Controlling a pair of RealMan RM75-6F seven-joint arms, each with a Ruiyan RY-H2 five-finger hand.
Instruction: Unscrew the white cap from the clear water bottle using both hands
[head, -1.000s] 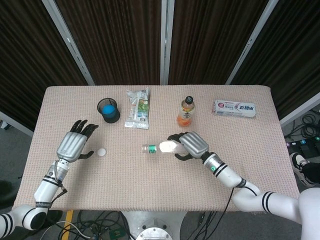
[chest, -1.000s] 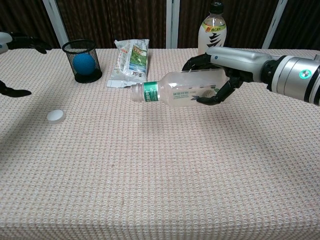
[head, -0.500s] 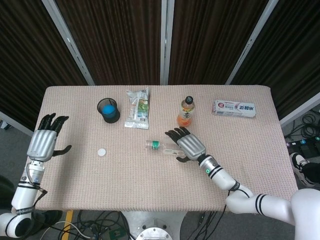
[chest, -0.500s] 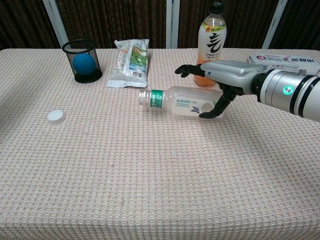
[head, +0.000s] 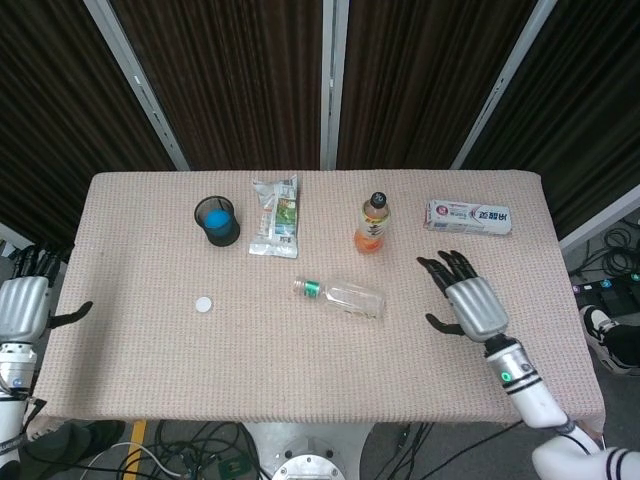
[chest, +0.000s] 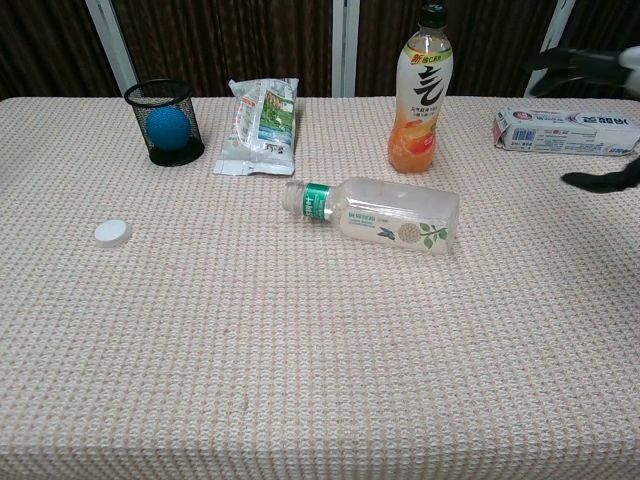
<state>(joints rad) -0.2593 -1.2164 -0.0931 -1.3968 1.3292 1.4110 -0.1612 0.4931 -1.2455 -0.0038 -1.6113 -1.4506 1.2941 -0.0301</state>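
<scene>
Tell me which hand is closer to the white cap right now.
Left. The left hand sits off the table's left edge, well left of the white cap; the right hand is far right, beyond the clear bottle.

We see the right hand (chest: 600, 120) only as dark fingertips cut by the chest view's edge. The left hand (head: 22, 305) is cropped at the head view's border.

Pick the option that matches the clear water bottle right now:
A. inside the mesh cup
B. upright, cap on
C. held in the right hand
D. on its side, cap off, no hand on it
D: the clear water bottle lies on its side, its neck open; the white cap sits apart, both hands away.
</scene>
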